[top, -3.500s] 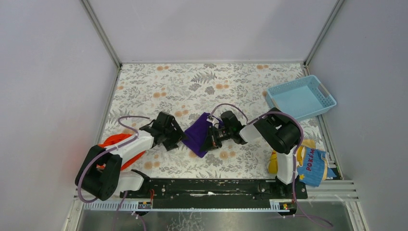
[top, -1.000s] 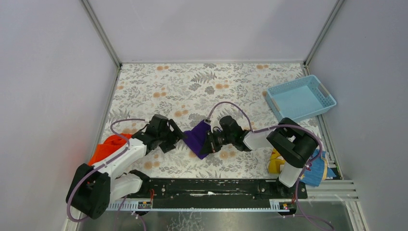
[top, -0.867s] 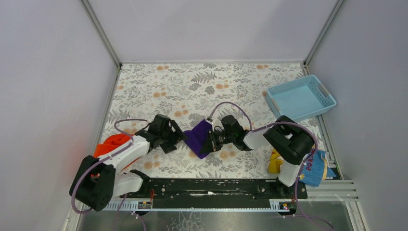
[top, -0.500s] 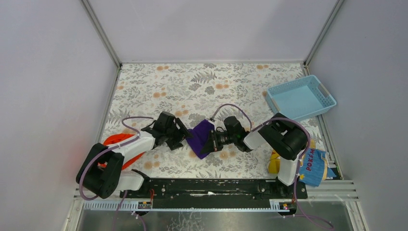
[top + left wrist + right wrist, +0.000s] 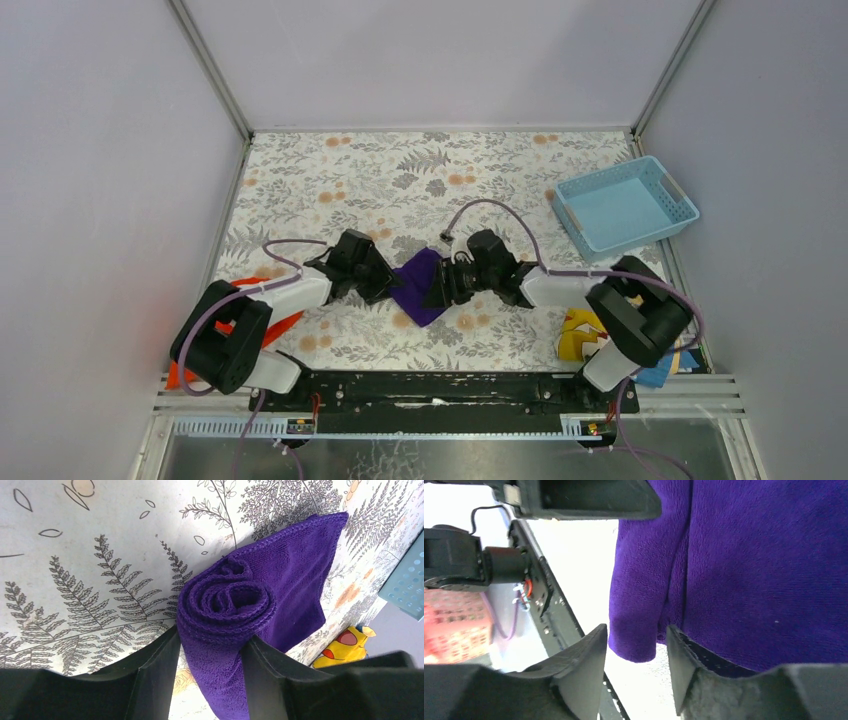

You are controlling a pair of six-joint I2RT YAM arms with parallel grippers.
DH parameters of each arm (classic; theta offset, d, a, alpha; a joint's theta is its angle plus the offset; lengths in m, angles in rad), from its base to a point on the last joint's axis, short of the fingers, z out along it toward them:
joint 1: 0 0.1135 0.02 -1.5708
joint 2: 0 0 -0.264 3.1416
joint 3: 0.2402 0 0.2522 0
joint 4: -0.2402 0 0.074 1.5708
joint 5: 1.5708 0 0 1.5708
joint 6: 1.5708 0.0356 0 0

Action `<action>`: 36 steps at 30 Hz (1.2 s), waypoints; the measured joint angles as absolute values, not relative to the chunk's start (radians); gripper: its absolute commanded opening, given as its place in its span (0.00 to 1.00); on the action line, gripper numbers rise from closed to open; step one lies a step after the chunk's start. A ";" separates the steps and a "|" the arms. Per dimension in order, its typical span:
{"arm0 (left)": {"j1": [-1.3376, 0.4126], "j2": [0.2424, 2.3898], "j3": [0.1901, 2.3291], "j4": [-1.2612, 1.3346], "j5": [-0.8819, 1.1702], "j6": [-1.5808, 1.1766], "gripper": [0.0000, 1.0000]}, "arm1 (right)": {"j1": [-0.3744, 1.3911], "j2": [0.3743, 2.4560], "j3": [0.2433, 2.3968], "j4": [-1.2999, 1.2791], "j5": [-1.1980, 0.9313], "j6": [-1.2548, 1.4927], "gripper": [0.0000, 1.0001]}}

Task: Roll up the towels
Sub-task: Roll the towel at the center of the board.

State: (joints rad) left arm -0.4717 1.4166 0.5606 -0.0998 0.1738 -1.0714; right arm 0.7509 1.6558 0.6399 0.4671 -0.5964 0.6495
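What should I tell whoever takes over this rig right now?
Left gripper: closed on the rolled end of the deep purple cloth towel.
Right gripper: open, straddling that towel's other end.
Purple towel lies between both grippers, partly rolled, a flat flap loose.
Orange-red cloth towel lies under the left arm, mostly hidden.
To do: finish the purple roll, then roll the orange-red one.

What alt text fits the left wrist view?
A purple towel, partly rolled into a spiral, lies on a fern-patterned table, its near end pinched between the black fingers of the left tool. A blue basket corner shows at right.
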 measured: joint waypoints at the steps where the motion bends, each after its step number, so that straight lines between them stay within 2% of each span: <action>1: -0.472 1.417 0.561 -0.099 0.173 -1.073 0.46 | 0.757 1.620 0.656 0.404 -0.555 0.616 0.61; 5: -0.472 1.419 0.561 -0.098 0.171 -1.074 0.46 | 0.842 1.528 0.763 0.178 -0.347 0.477 0.71; 13: -0.472 1.418 0.561 -0.098 0.168 -1.074 0.46 | 1.113 1.520 0.922 -0.061 0.090 0.259 0.73; 24: -0.472 1.423 0.564 -0.099 0.168 -1.088 0.46 | 1.345 1.704 1.022 -0.126 0.510 0.108 0.67; 33: -0.472 1.426 0.564 -0.097 0.168 -1.099 0.46 | 1.368 1.829 1.034 -0.143 0.619 0.086 0.58; 36: -0.472 1.426 0.564 -0.097 0.168 -1.103 0.46 | 1.368 1.846 1.039 -0.138 0.644 0.082 0.49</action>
